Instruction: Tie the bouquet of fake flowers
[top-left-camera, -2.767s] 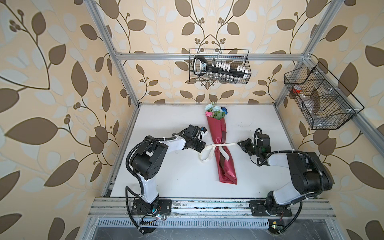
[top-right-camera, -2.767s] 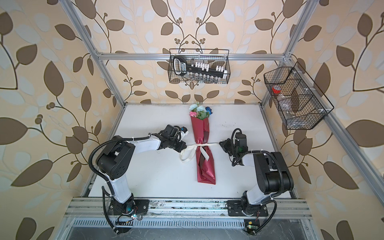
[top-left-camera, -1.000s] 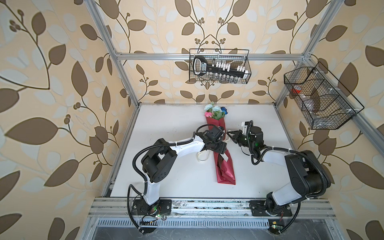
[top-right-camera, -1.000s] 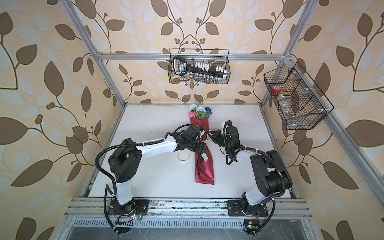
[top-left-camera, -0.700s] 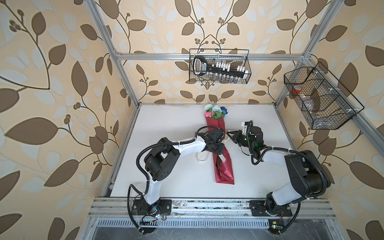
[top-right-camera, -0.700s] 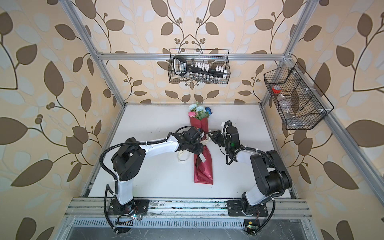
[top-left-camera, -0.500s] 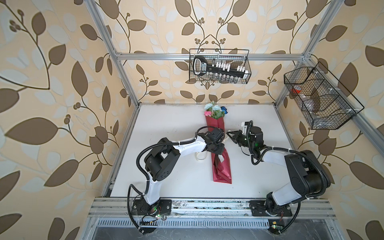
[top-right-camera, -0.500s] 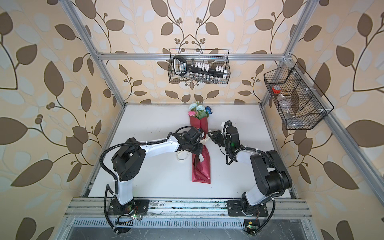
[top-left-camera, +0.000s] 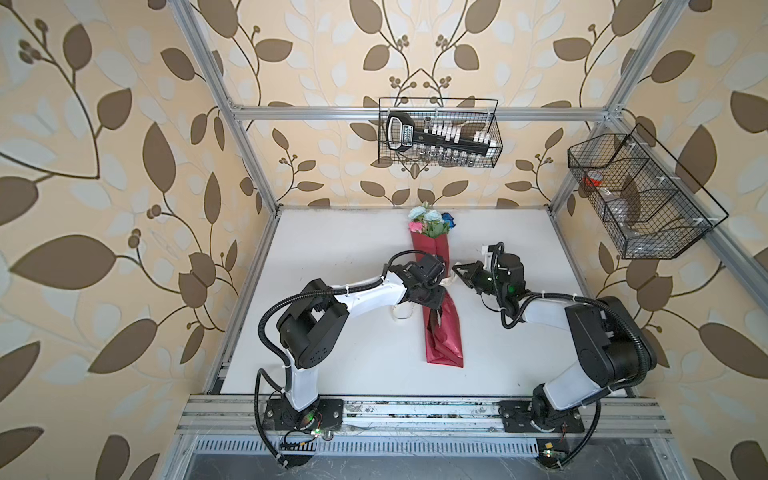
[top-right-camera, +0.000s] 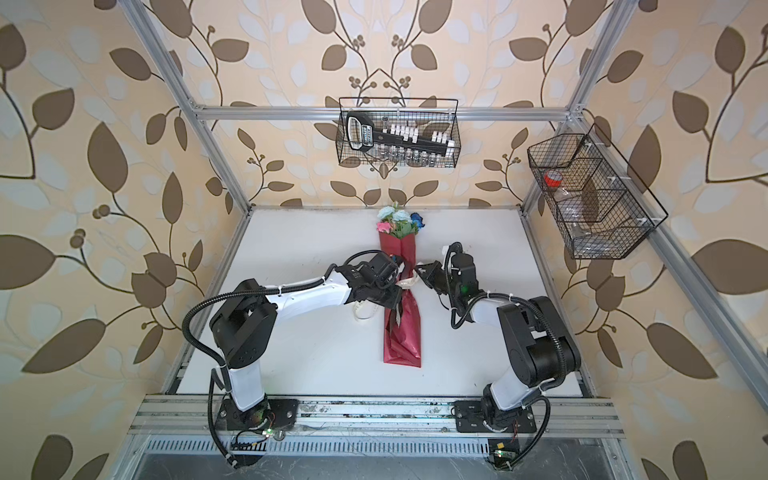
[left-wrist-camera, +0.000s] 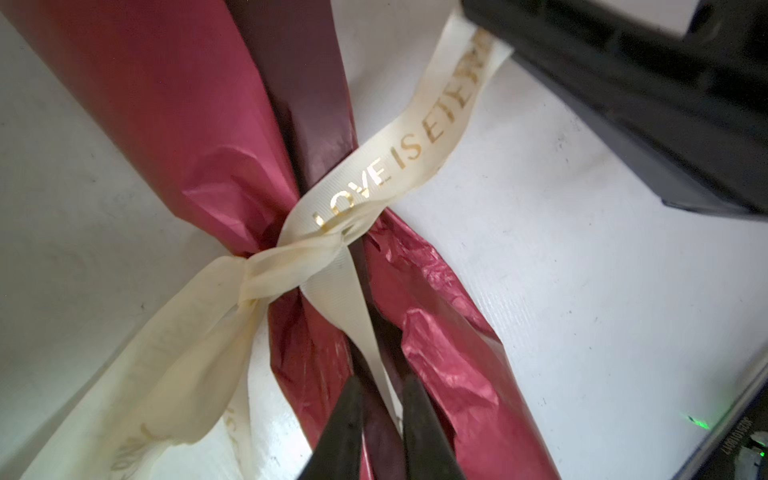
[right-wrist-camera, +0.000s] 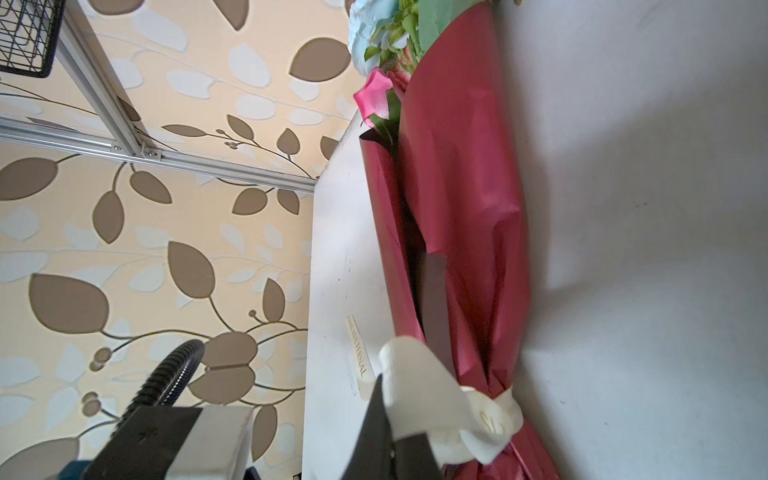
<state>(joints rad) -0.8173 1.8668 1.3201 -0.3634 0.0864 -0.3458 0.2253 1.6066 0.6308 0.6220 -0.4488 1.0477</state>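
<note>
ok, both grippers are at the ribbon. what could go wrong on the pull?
The left gripper is still part open around the ribbon tail right over the red wrap; it may pinch a fold too and tear it.
The knot looks like one loose crossing; it could slip open if the right gripper loses its hold.
The bouquet of fake flowers lies free on the table; an uneven pull may drag it.

The bouquet of fake flowers (top-left-camera: 430, 221) hides its stems inside the red wrapping (top-left-camera: 448, 330).

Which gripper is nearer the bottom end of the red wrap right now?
Left. The left gripper is over the red wrap, just nearer than the knot in the ribbon; the right gripper is off its right edge, farther back.
</note>
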